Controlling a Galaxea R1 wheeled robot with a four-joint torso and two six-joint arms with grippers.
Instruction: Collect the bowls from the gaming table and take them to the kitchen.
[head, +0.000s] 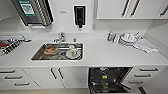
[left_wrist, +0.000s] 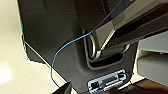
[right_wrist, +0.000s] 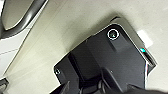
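Both bowls, orange (head: 50, 50) and white (head: 72, 51), look parked in the sink (head: 37, 55), end effector state can't tell, so I'd just back off the counter (head: 105, 53) gently.

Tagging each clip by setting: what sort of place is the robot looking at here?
A kitchenette, most likely in an office. A steel sink is set in a white worktop, a soap dispenser hangs on the wall, and an open dishwasher sits below. An orange bowl lies in the sink.

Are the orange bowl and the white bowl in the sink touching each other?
Apart. The head view shows the orange bowl on the sink's left side and the white bowl further right, with a strip of bare steel basin between them.
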